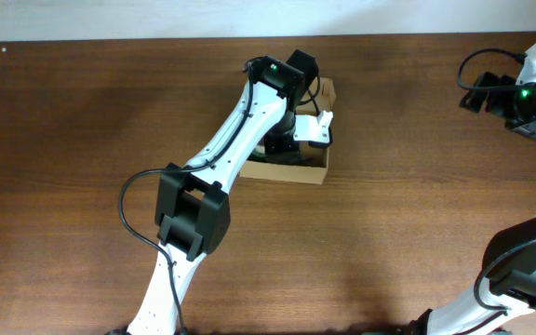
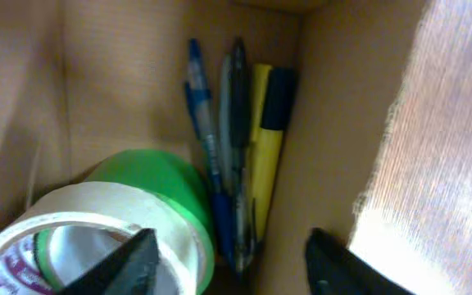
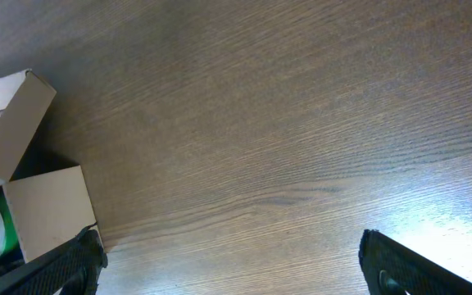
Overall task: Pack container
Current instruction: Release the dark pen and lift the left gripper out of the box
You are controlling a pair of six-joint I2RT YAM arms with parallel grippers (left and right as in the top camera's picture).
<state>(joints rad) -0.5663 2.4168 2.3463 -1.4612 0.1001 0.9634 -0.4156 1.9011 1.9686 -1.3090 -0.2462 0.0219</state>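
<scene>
The container (image 1: 298, 173), a tan cardboard box with its flaps open, sits mid-table. My left gripper (image 1: 285, 147) reaches down into it. In the left wrist view its fingers (image 2: 232, 270) are open and empty inside the container (image 2: 121, 90). One finger is over a white tape roll (image 2: 80, 225) that lies against a green tape roll (image 2: 158, 176). Several pens (image 2: 220, 139) and a yellow highlighter (image 2: 267, 147) lie along the box wall. My right gripper (image 1: 480, 96) is open and empty at the far right, above bare table (image 3: 236, 270). The container shows at that view's left edge (image 3: 47, 209).
The brown wooden table (image 1: 417, 214) surrounds the box. A raised cardboard flap (image 3: 15, 123) stands at the box's far side in the right wrist view. The right arm's base and cables (image 1: 529, 265) occupy the lower right corner.
</scene>
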